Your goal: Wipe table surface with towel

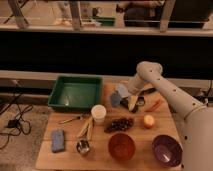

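tray [75, 92] is seen in green, towel [120, 95] in grey-blue, white arm [170, 92] ended by a pale gripper [131, 102] held low just right of the towel, cup [98, 112] white, sponge [58, 140] blue, one bowl [122, 146] orange-red, other bowl [167, 150] purple, table [50, 160] pale wood

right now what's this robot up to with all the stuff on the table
The robot's arm reaches over the back of the wooden table, with its gripper above the table near a grey-blue towel lying just right of the green tray. Whether it has hold of the towel cannot be told. A white cup, grapes and two bowls sit nearer the front, so any wiping looks barely begun.
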`<state>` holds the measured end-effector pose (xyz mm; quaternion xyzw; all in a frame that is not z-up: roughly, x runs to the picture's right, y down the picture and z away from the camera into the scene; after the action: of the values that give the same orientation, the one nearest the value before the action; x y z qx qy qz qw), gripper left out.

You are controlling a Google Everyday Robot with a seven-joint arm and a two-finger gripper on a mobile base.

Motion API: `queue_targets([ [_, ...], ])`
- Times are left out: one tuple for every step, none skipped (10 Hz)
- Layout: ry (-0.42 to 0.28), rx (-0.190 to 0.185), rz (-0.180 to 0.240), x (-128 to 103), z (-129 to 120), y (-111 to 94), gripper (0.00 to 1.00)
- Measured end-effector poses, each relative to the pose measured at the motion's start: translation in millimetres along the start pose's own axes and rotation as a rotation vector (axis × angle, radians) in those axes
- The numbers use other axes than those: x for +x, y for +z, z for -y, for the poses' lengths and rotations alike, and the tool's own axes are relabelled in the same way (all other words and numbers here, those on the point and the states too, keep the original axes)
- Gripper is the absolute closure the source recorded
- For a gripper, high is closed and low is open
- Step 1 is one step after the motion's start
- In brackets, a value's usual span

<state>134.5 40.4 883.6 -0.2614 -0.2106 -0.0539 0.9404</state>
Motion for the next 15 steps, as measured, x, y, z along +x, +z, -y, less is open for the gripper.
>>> queue_targets([
  [0.005,0.007,-0.012,1.8,5.7,-0.2,0.00],
  [0.007,0.013,-0.023,4.0,14.0,1.0,0.00],
  [0.013,0.020,-0.040,9.6,29.1,3.0,0.00],
  [0.013,0.029,-0.053,14.9,42.3,4.0,0.00],
  [0.010,0.039,-0.065,20.5,56.9,4.8,0.00],
  [0.005,0.049,-0.077,27.4,71.9,6.7,0.00],
  [0.002,0.057,-0.085,34.5,81.6,9.3,0.00],
  [0.000,0.060,-0.088,42.1,84.2,11.9,0.00],
  [-0.009,0.058,-0.087,46.6,81.9,15.0,0.00],
  [-0.038,0.067,-0.083,52.2,78.4,17.0,0.00],
  [-0.083,0.072,-0.085,59.1,74.0,17.3,0.00],
  [-0.113,0.075,-0.084,61.6,71.9,18.0,0.00],
  [-0.144,0.082,-0.082,62.2,70.4,20.1,0.00],
  [-0.175,0.091,-0.083,60.6,70.3,20.7,0.00],
  [-0.204,0.103,-0.085,60.8,69.4,20.5,0.00],
])
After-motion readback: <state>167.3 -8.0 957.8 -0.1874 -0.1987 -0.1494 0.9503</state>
